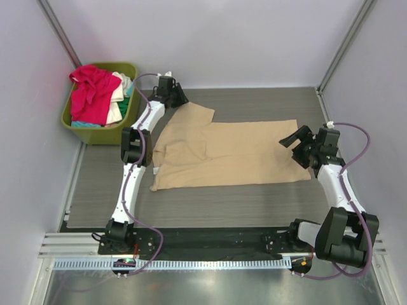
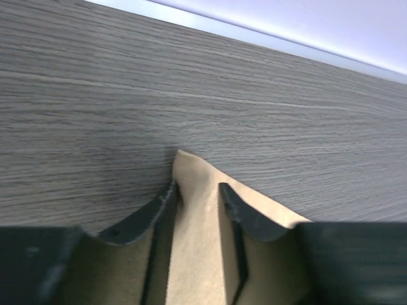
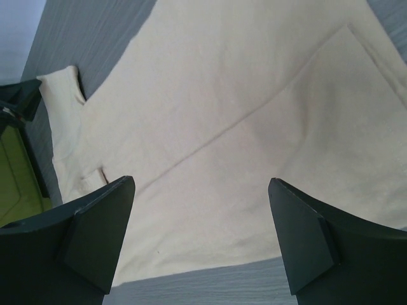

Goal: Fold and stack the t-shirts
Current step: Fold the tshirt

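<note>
A tan t-shirt (image 1: 222, 152) lies spread on the table, partly folded, its sleeve pointing to the far left. My left gripper (image 1: 180, 95) is low at that sleeve's far corner. In the left wrist view (image 2: 197, 187) the jaws stand a narrow gap apart, with the flat tan cloth (image 2: 197, 254) between and under them. My right gripper (image 1: 289, 140) is wide open over the shirt's right edge. In the right wrist view (image 3: 201, 180) it holds nothing above the cloth (image 3: 210, 95). Pink-red (image 1: 92, 92), cream-white (image 1: 117, 101) and teal (image 1: 82, 124) shirts lie piled in the basket.
The olive-green basket (image 1: 102, 135) stands at the far left beside the left arm, and a part of it shows in the right wrist view (image 3: 13, 171). Pale walls close the back and both sides. The arm bases sit on a metal rail at the near edge.
</note>
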Robot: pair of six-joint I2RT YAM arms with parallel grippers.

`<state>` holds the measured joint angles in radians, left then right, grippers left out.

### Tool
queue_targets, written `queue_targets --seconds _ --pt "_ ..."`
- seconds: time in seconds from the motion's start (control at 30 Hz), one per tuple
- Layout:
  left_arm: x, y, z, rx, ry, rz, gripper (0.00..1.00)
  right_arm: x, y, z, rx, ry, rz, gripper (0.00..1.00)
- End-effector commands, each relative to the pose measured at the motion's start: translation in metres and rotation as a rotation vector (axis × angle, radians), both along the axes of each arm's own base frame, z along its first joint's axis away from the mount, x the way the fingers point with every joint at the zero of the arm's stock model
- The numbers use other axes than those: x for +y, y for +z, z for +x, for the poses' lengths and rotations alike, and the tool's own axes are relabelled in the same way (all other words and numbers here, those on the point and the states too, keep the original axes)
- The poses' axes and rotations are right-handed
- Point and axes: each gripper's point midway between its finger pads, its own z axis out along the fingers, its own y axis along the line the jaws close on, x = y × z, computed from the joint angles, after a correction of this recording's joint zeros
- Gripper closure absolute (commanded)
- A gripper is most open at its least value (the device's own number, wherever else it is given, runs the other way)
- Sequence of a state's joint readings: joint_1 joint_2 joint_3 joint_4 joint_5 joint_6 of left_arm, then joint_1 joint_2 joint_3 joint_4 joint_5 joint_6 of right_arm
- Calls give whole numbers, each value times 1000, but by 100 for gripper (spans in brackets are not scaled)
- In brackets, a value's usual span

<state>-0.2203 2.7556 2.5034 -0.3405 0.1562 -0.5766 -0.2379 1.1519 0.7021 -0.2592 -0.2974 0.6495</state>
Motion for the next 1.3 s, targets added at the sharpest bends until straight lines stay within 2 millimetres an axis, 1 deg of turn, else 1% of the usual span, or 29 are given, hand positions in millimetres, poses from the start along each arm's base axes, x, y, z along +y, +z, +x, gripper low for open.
queue_targets --seconds 0.0,0.07,0.1,0.13,0.2,0.23,0.27,0.3,0.33,0.37,0.4,0.43,0.47,0.5,0.53,0.57,0.6,0.63,0.67,0.7,0.73,0.83,0.93,1.03,1.07,1.13,1.2,1.23,1.27 --pt "-6 -9 -2 11 -42 -38 69 -13 36 31 -90 -46 -52 8" --pt "-5 -5 0 2 -47 -69 74 -16 42 47 -97 -70 -68 8" --pt "-5 -8 -1 4 -49 -87 77 -16 42 53 -93 -73 -74 8" --pt "2 -11 1 9 -36 -103 89 -16 41 65 -81 -78 -89 8" --pt "5 -14 2 19 -30 -164 99 -18 39 77 -69 -77 -106 8" --pt "12 -15 4 23 -14 -181 100 -24 46 87 -77 -94 -130 8" --pt "11 -19 1 42 -20 -208 100 -30 28 94 -25 -94 -157 8" --pt "11 -16 4 21 -26 -221 100 -36 25 99 -8 -105 -186 8" --pt "11 -14 4 16 -33 -227 100 -53 28 108 9 -161 -246 7" --pt "10 -15 3 19 -43 -231 100 -60 10 114 53 -159 -277 7" --pt "10 -14 3 14 -46 -233 100 -65 3 120 72 -159 -297 7" --pt "11 -13 4 11 -43 -238 100 -72 11 135 55 -173 -321 7" --pt "13 -18 2 22 -37 -244 100 -82 -11 142 112 -183 -346 9" --pt "14 -12 4 5 -36 -263 100 -85 -15 149 118 -171 -359 10" --pt "17 -11 4 3 -28 -267 100 -90 -6 165 93 -178 -366 11" --pt "18 -18 0 18 -27 -266 100 -94 -11 172 104 -179 -367 14" --pt "18 -14 2 -1 -31 -269 100 -97 -26 178 130 -166 -367 16" --pt "19 -11 2 -7 -31 -272 100 -100 -21 191 111 -166 -375 16" --pt "18 -13 1 -2 -29 -273 100 -101 -24 198 110 -166 -378 17" --pt "19 -11 2 -10 -30 -279 100 -102 -44 203 147 -147 -378 19" --pt "19 -11 1 -8 -31 -283 100 -104 -36 215 125 -147 -383 20" --pt "17 -9 0 -12 -40 -288 100 -108 -47 231 135 -149 -402 24" --pt "19 -14 -2 -2 -37 -286 100 -112 -61 239 160 -150 -449 25" --pt "17 -10 0 -24 -49 -295 100 -112 -72 244 176 -145 -467 28" --pt "17 -8 1 -27 -50 -297 100 -111 -80 245 187 -138 -462 29" --pt "17 -8 1 -30 -52 -302 100 -108 -88 242 209 -134 -463 32" --pt "21 -6 2 -35 -35 -307 100 -100 -93 237 225 -123 -473 35" --pt "21 -10 1 -30 -33 -309 100 -98 -95 236 230 -118 -481 37" --pt "21 -9 1 -37 -34 -310 100 -98 -94 235 234 -123 -501 43"
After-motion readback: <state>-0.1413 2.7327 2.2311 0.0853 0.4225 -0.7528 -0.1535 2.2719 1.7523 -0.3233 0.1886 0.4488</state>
